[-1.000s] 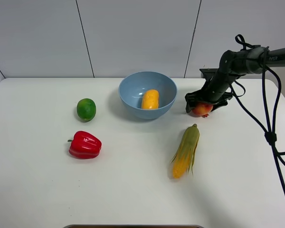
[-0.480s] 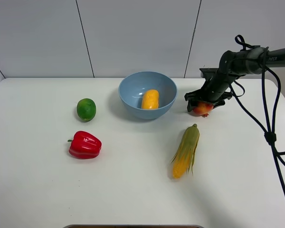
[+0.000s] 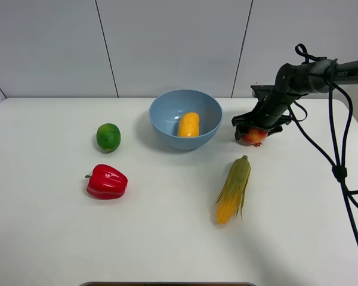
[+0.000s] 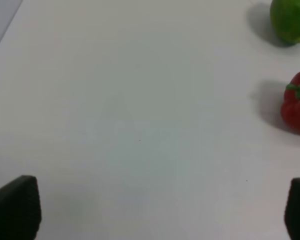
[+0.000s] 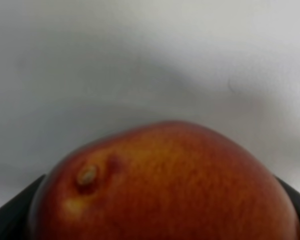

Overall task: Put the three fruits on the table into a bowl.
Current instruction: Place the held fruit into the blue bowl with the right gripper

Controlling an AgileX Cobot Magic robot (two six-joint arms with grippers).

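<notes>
My right gripper (image 3: 255, 131) is shut on the round red apple-like fruit (image 3: 255, 137), just right of the light blue bowl (image 3: 166, 134). In the right wrist view this red fruit (image 5: 165, 185) fills the space between the dark fingers (image 5: 7, 217). The yellow-orange mango (image 3: 188, 124) lies inside the bowl. The green lime (image 3: 108, 137) sits on the white table (image 3: 167, 244) left of the bowl, also seen as the lime (image 4: 291, 20) in the left wrist view. My left gripper (image 4: 155, 210) is open over bare table, away from the lime.
A red bell pepper (image 3: 107, 182) lies in front of the lime; the left wrist view shows the pepper (image 4: 297, 102) at its edge. A corn cob (image 3: 233, 189) lies in front of the held fruit. Black cables (image 3: 340, 173) hang at the right.
The right gripper's fingers have come in onto the red fruit, and fruit and gripper have not risen. Nothing else has moved.
</notes>
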